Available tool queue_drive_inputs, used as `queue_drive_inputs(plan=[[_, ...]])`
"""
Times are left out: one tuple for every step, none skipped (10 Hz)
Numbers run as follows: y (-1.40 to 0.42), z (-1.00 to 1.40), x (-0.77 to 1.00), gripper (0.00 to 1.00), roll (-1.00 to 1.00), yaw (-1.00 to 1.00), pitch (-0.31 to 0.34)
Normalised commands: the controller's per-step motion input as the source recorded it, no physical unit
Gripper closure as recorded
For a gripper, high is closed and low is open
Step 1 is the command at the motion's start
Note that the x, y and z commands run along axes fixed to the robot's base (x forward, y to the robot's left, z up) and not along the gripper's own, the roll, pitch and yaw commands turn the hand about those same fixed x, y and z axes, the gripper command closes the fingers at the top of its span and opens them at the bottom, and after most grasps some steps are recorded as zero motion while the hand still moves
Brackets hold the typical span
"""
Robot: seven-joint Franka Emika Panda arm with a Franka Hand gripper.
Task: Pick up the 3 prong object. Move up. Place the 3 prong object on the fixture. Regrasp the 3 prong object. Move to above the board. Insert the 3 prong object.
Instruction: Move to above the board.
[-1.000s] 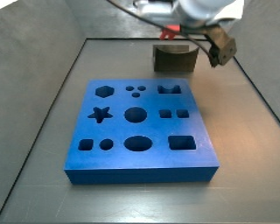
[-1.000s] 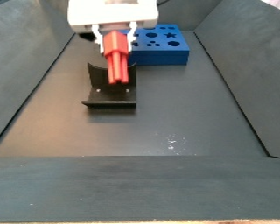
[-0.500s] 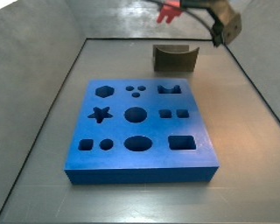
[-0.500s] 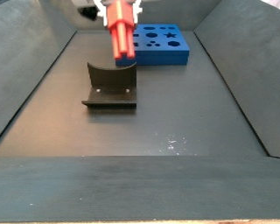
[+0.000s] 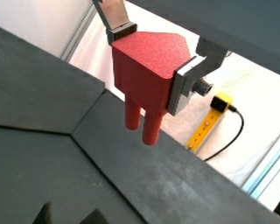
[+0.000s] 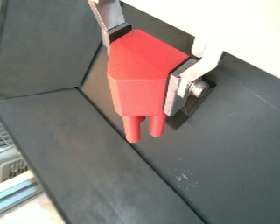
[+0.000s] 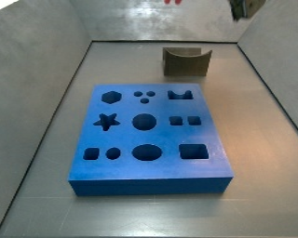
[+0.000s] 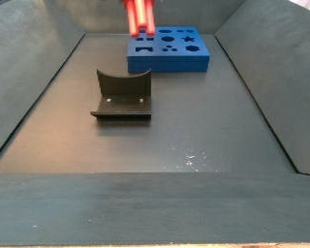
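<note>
Raised since the earlier frame, the 3 prong object [image 5: 149, 79] is clamped between the gripper [image 5: 161, 54] fingers, seen best in wrist views; its prongs are glimpsed above the fixture [image 8: 123, 96] and board [image 8: 170, 48].

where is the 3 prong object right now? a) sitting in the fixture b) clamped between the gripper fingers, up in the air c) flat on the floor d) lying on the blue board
b: in both wrist views the gripper clamps the 3 prong object, prongs hanging free; the fixture and the board are bare.
</note>
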Motion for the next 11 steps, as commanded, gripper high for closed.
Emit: queue_drive_inputs(plan=[[-0.05,1.0,-0.13,1.0,-0.05,0.01,-0.012],[-0.04,1.0,-0.13,1.0,-0.05,0.0,-0.009],[-0.04,1.0,-0.12,1.0,-0.05,-0.01,-0.002],[-0.04,1.0,-0.12,1.0,-0.05,-0.01,0.009],[-0.04,1.0,-0.11,1.0,-0.05,-0.02,0.027],[-0.03,1.0,-0.11,1.0,-0.05,-0.02,0.036],[-0.02,0.83,-0.08,1.0,-0.05,-0.01,0.054],[-0.02,0.71,-0.07,1.0,-0.05,0.0,0.065],[-0.02,0.49,-0.03,1.0,-0.05,0.01,0.084],[-0.02,0.32,-0.02,1.0,-0.06,0.02,0.106],[-1.0,-0.04,-0.27,1.0,-1.0,-0.06,-0.039]])
